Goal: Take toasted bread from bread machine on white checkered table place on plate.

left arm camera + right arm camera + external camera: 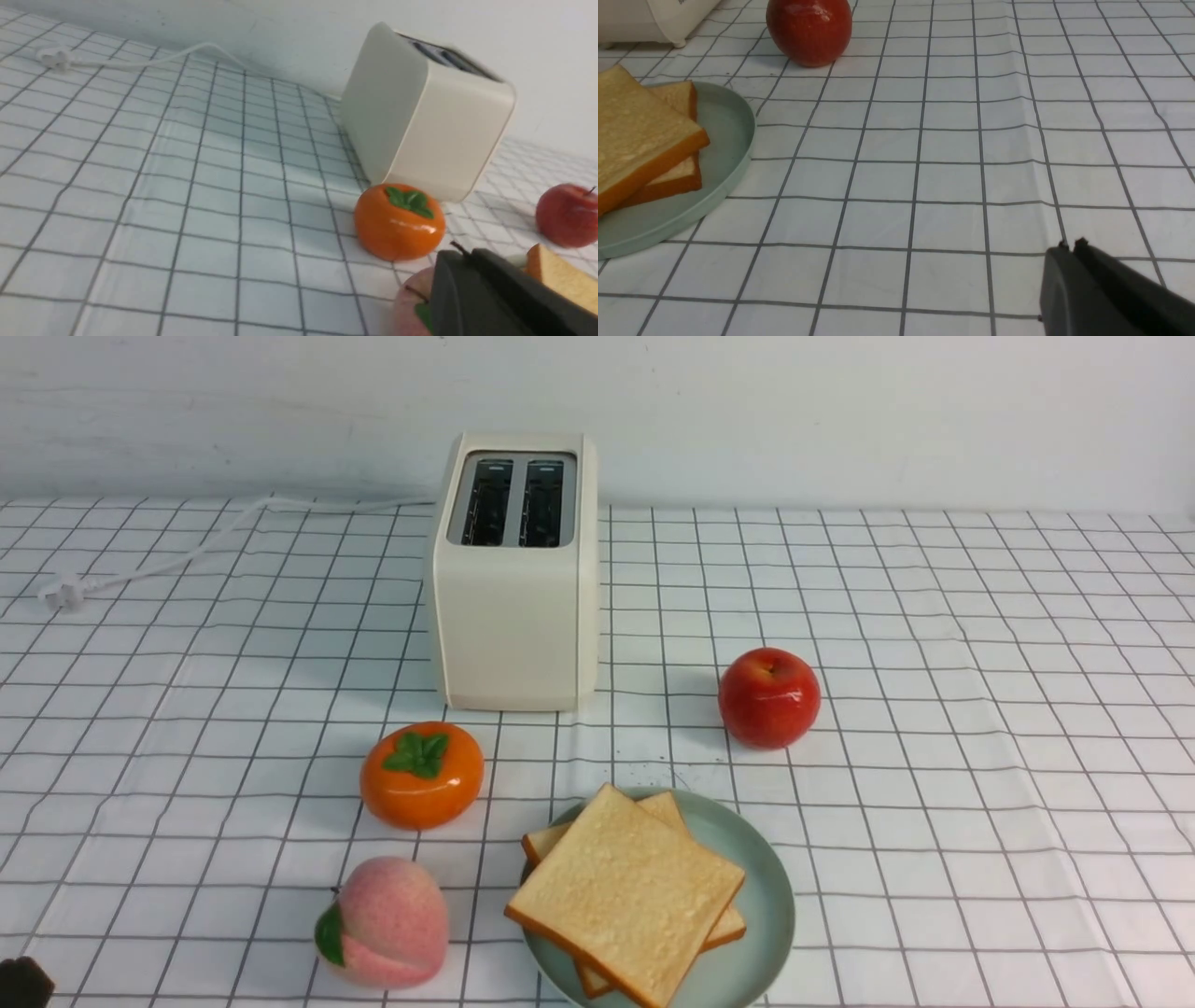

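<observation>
i see the white checkered table point(980, 709) filling every feed. the bread machine point(515, 574) stands upright toward the back wall, both dark slots showing no bread, its white cord point(196, 546) trailing off to my left across the table. nearer me sits the plate point(761, 887), and both slices of toasted bread point(625, 891) lie flat on it, stacked, the upper one turned a little so the lower one's corners stick out.

my left claw point(460, 252) hangs well above the table on the near left, only a dark corner of it showing in the front feed; on its wrist feed the two fingers lie pressed together, holding nothing. my right claw point(1071, 245) is out of the front feed; its wrist feed shows it low above bare table well to the right of the plate, fingers also pressed together and carrying nothing.

a red apple point(769, 697) sits right of the bread machine, a persimmon point(422, 775) just in front of it, and a peach point(387, 922) beside the plate, to the right of my left claw.
</observation>
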`<action>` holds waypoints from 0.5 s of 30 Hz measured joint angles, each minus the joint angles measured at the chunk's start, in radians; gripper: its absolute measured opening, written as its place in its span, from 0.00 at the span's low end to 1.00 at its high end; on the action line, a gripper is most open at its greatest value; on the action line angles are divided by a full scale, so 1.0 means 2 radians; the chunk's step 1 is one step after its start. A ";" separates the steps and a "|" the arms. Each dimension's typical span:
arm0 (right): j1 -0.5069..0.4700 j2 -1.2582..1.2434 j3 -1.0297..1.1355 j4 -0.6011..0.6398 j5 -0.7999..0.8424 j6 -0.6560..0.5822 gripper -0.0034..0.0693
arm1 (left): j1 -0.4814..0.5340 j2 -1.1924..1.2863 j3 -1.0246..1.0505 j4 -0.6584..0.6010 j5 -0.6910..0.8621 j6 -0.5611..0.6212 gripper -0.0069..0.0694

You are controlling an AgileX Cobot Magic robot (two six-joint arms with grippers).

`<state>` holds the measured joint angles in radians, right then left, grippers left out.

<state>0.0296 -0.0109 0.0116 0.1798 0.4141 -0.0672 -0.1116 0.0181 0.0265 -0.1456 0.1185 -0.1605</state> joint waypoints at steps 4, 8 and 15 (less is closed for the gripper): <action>0.000 0.000 0.000 0.000 0.000 0.000 0.05 | 0.021 -0.014 0.000 0.000 0.098 0.025 0.10; 0.000 0.000 0.000 0.000 0.000 0.000 0.05 | 0.026 -0.014 0.001 0.000 0.136 0.027 0.10; 0.000 0.000 0.000 0.000 0.000 0.000 0.06 | 0.027 -0.014 0.001 -0.002 0.134 0.024 0.11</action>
<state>0.0296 -0.0112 0.0116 0.1798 0.4141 -0.0672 -0.0576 -0.0099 0.0295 -0.1487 0.3874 -0.1116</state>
